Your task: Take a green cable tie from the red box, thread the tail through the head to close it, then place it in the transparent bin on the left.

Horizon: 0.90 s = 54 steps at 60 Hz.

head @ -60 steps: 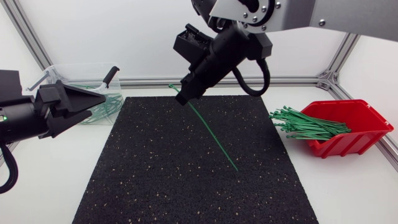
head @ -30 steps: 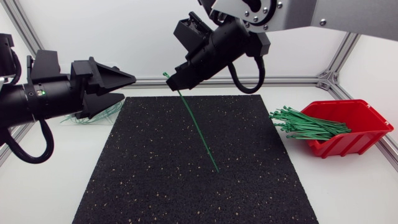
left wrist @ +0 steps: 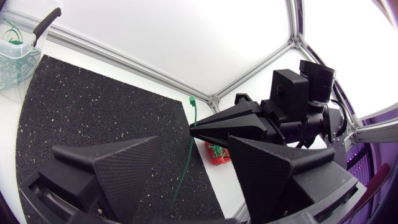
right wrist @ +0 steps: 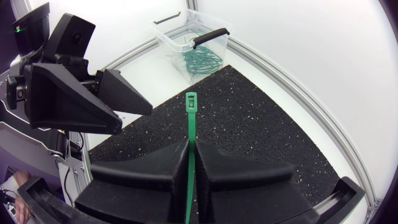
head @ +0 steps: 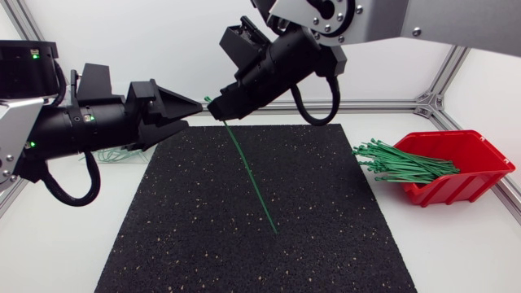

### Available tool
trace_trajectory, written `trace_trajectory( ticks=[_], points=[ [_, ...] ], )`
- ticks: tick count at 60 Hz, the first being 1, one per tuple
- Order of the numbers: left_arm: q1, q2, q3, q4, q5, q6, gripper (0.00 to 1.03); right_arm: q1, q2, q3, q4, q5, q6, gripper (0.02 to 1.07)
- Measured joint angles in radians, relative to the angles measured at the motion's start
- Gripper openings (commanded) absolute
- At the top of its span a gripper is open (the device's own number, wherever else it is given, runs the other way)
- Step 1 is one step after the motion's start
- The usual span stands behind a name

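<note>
In the head view, the left arm (head: 57, 130) comes in from the left side and lies almost level above the surface (head: 57, 244). The left gripper (head: 186, 115) is open, and its fingers point toward the middle. The right arm (head: 326, 24) comes in from the upper right and slopes down to the left. The right gripper (head: 220, 110) is closed on a green cable tie (head: 248, 175), close to the head of the tie. The tail hangs slanted over the black mat (head: 244, 252). The two grippers are very near, tip to tip. The red box (head: 468, 159) stands at the right with many green ties (head: 399, 163) spilling out of it.

In the left wrist view, the left gripper (left wrist: 194, 142) has its fingers wide apart. The right gripper (left wrist: 208, 127) is just ahead of it and holds the cable tie (left wrist: 191, 121) upright, head on top. The transparent bin (left wrist: 15, 53) stands beyond the mat's far corner.

In the right wrist view, the right gripper (right wrist: 191, 146) clamps the cable tie (right wrist: 191, 109) between both fingers, and the head stands out beyond the tips. The left gripper (right wrist: 118, 99) is ahead and to one side, open. The transparent bin (right wrist: 186, 34) is farther on, with green ties inside.
</note>
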Motion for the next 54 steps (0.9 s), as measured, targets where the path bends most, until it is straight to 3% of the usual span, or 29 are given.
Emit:
trace_trajectory(
  ticks=[11, 15, 32, 43, 48, 54],
  points=[
    [-0.004, 0.014, 0.000, 0.029, -0.022, -0.007, 0.54, 0.020, 0.001, 0.000, 0.014, -0.003, 0.007, 0.07],
    [-0.014, 0.022, 0.000, 0.033, -0.042, -0.007, 0.47, 0.025, 0.002, 0.000, 0.016, -0.003, 0.010, 0.07],
    [-0.031, 0.058, 0.000, 0.068, -0.068, -0.027, 0.46, 0.034, 0.001, 0.000, 0.021, -0.021, 0.010, 0.07],
    [-0.031, 0.058, 0.000, 0.096, -0.072, -0.046, 0.42, 0.051, 0.002, -0.005, 0.028, -0.022, 0.010, 0.07],
    [-0.031, 0.058, 0.000, 0.097, -0.083, -0.051, 0.33, 0.057, 0.002, -0.005, 0.030, -0.021, 0.010, 0.07],
    [-0.032, 0.058, 0.000, 0.098, -0.094, -0.052, 0.33, 0.058, 0.002, -0.006, 0.043, -0.021, 0.010, 0.07]
  ],
)
